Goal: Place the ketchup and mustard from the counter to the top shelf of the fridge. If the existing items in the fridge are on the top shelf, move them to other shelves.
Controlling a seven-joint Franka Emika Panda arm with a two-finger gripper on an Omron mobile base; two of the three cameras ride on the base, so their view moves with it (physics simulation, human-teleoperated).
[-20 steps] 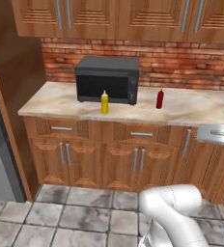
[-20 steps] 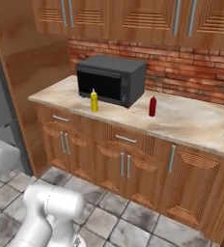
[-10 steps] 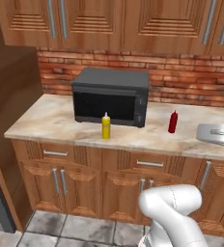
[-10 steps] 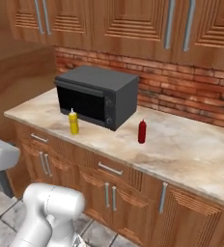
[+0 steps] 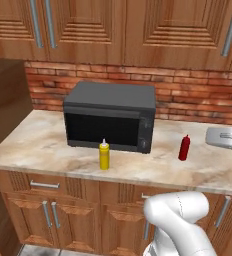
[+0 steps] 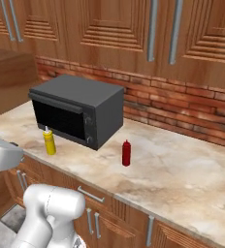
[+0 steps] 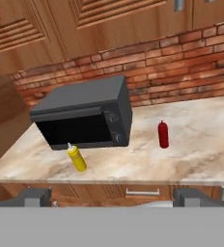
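Observation:
The red ketchup bottle (image 5: 184, 148) (image 6: 126, 153) (image 7: 163, 134) stands upright on the beige counter (image 5: 38, 150) (image 6: 182, 174) (image 7: 201, 144), to the right of the microwave. The yellow mustard bottle (image 5: 104, 155) (image 6: 49, 141) (image 7: 77, 158) stands in front of the microwave's door. In the hand view it leans with the camera's roll. My gripper (image 7: 115, 198) is open, with its fingertips (image 7: 34, 197) wide apart. It is short of the counter's front edge, well away from both bottles, and holds nothing. The fridge, its shelves and the existing items are out of view.
A black microwave (image 5: 110, 117) (image 6: 78, 109) (image 7: 85, 113) sits at the back of the counter against the brick wall. My gripper shows at the far right of the left base view. Wooden cabinets hang above, and drawers with metal handles (image 5: 44, 184) run below.
The base has driven closer to the counter, so the whole scene has grown larger in both base views. The bottles and the microwave stand where they were. The gripper stays open.

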